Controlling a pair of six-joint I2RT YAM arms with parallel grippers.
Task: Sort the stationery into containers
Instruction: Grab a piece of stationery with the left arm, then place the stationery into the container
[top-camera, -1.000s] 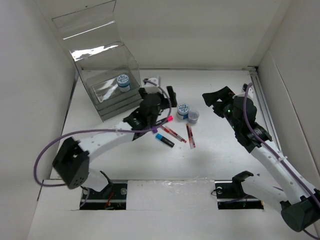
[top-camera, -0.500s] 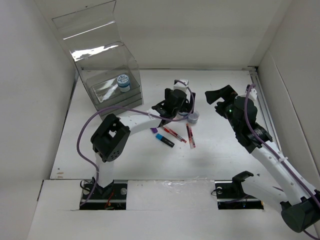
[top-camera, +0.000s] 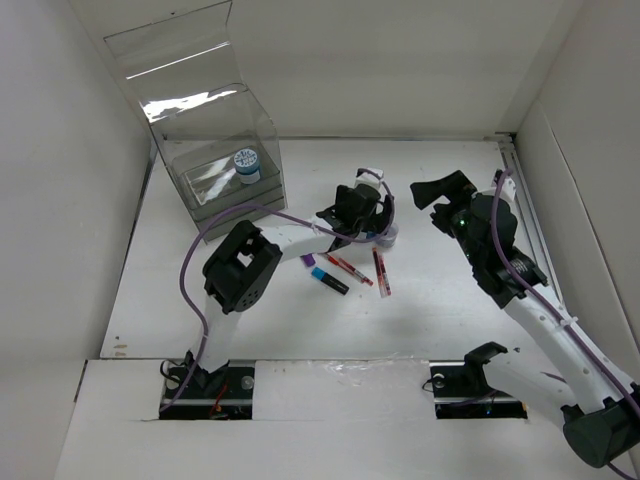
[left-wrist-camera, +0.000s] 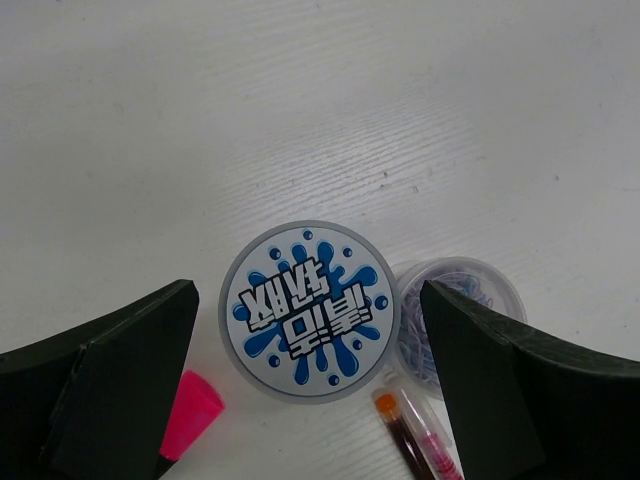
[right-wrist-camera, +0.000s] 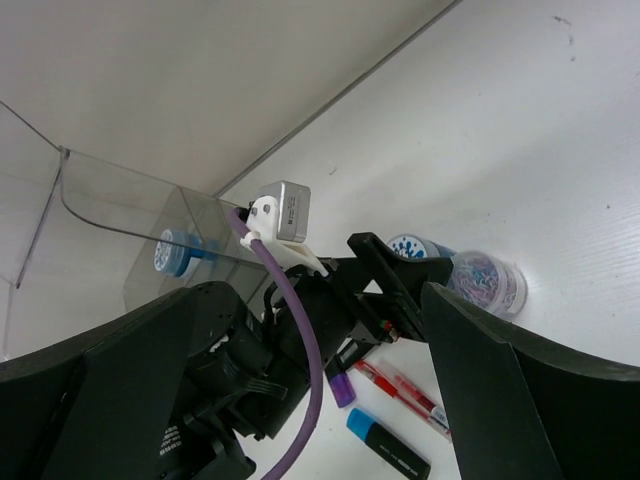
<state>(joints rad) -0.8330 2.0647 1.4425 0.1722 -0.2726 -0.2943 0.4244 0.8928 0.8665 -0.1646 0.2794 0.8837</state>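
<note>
My left gripper is open and hangs over a round blue-white roll, one finger on either side of it, not touching. The roll stands on the table next to a pink-capped marker and a red pen. Purple-capped and blue-capped markers and two red pens lie just in front. The clear organizer stands at the far left, lid up, with a second roll inside. My right gripper is open and empty, raised to the right.
A small clear tub of coloured paper clips touches the roll's right side. White walls close in the table on the left, back and right. The left arm's purple cable loops over the markers in the right wrist view.
My left arm has swung right from beside the organizer to the middle of the table and now hangs open over the roll. The right arm has barely moved.
</note>
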